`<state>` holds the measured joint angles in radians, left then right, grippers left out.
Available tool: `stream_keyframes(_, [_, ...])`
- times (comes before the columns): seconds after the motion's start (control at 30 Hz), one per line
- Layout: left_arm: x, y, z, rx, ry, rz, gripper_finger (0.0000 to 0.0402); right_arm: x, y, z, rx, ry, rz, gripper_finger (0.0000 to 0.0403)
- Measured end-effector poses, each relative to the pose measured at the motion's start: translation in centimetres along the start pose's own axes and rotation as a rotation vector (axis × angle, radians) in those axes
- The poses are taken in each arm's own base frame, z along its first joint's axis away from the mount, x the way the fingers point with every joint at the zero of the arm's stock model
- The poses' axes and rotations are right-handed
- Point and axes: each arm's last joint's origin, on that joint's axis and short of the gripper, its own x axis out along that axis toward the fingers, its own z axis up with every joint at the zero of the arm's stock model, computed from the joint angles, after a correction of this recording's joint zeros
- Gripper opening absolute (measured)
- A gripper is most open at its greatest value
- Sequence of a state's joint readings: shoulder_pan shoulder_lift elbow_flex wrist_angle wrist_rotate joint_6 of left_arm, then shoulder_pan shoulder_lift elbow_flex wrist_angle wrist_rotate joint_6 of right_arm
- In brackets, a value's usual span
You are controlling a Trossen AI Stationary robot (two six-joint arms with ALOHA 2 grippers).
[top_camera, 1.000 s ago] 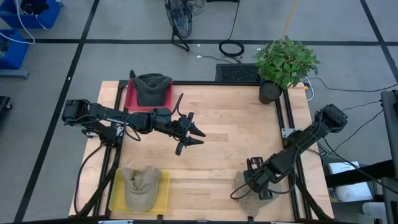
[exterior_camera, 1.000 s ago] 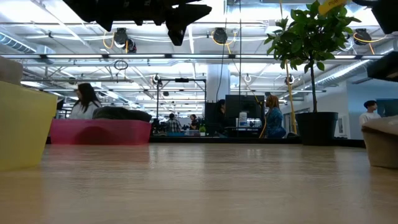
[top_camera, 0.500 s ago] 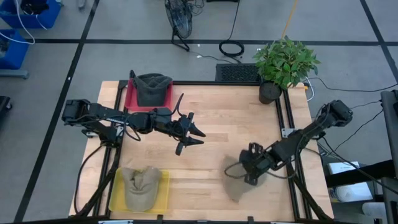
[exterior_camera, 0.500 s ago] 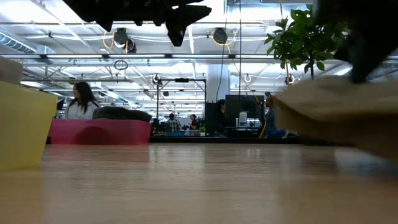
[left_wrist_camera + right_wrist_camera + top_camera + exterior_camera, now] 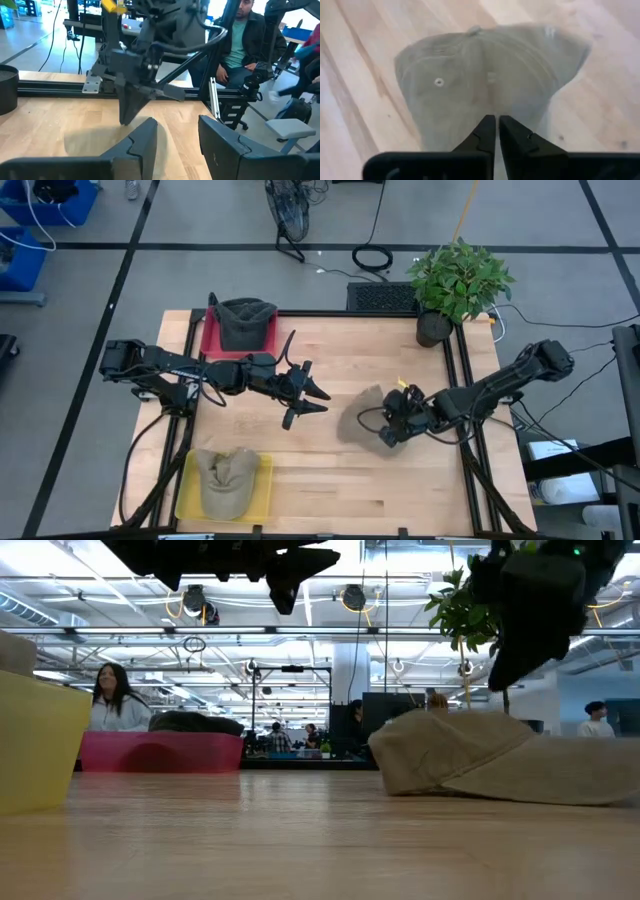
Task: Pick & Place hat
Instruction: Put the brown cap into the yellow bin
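Picking up the tan hat [image 5: 362, 423] is the step in hand, judging by the right hand [image 5: 392, 429] with its fingers pressed together above the hat; the right wrist view shows the two fingertips [image 5: 487, 131] nearly touching with the hat beyond them. To do it well: make the pinch firm, lift enough that the brim clears the table [image 5: 340, 480], since the low view shows the hat [image 5: 480, 755] lying on the wood, and avoid dragging. Likely target is an unfilled tray, but none is clearly free: the yellow tray [image 5: 186, 490] already has a hat, the red tray [image 5: 208, 338] holds a dark one. Hat sits right of table centre, beside the right hand, well apart from both trays. Soft, floppy khaki cap, top button [image 5: 438, 81] and seams visible, crown slumped. Left hand [image 5: 305, 395] hovers over mid-table, fingers spread, holding nothing.
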<state>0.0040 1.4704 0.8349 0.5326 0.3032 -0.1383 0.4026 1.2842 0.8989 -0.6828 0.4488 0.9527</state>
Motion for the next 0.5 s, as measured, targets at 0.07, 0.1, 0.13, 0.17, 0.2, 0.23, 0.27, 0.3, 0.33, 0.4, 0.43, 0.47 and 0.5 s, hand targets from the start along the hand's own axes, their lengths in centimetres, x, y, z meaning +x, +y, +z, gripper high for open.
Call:
stream_keyframes(0.07, [0.0,0.0,0.0,0.001,0.0,0.0,0.0147,0.7,-0.2,-0.5,-0.016,0.01,0.018,0.002])
stream_keyframes(0.1, [0.0,0.0,0.0,0.001,0.0,0.0,0.0147,1.0,-0.3,-0.7,-0.037,0.021,0.03,0.0024])
stream_keyframes(0.13, [0.0,0.0,0.0,0.001,0.0,0.0,0.0147,1.3,-0.4,-1.0,-0.072,0.036,0.045,0.0028])
stream_keyframes(0.17, [0.0,0.0,0.0,0.001,0.001,0.0,0.0147,1.6,-0.4,-1.3,-0.125,0.051,0.068,0.0033])
stream_keyframes(0.2, [0.0,0.0,0.0,0.001,0.001,0.0,0.0147,1.8,-0.5,-1.5,-0.192,0.062,0.088,0.0038])
stream_keyframes(0.23, [0.0,0.0,0.0,0.001,0.001,0.0,0.0147,1.9,-0.5,-1.6,-0.277,0.067,0.102,0.0044])
stream_keyframes(0.27, [0.0,0.0,0.0,0.001,0.001,0.0,0.0147,1.8,-0.4,-1.7,-0.367,0.074,0.118,0.005])
stream_keyframes(0.3, [0.0,0.0,0.0,0.002,0.001,0.0,0.0147,1.7,-0.3,-1.8,-0.454,0.07,0.128,0.0057])
stream_keyframes(0.33, [0.0,0.0,0.0,0.002,0.001,0.0,0.0147,1.5,-0.3,-1.8,-0.532,0.062,0.136,0.0064])
stream_keyframes(0.4, [0.0,0.1,0.0,0.003,0.0,0.002,0.0147,0.9,0.0,-1.6,-0.667,0.024,0.166,0.0079])
stream_keyframes(0.43, [0.0,0.1,0.0,0.003,0.0,0.003,0.0147,0.6,0.2,-1.4,-0.723,-0.01,0.186,0.0087])
stream_keyframes(0.47, [0.0,0.1,0.0,0.005,0.0,0.003,0.0147,0.3,0.3,-1.1,-0.781,-0.043,0.201,0.0097])
stream_keyframes(0.5, [0.0,0.1,0.0,0.011,0.0,0.005,0.0147,0.0,0.3,-0.9,-0.832,-0.073,0.214,0.0106])
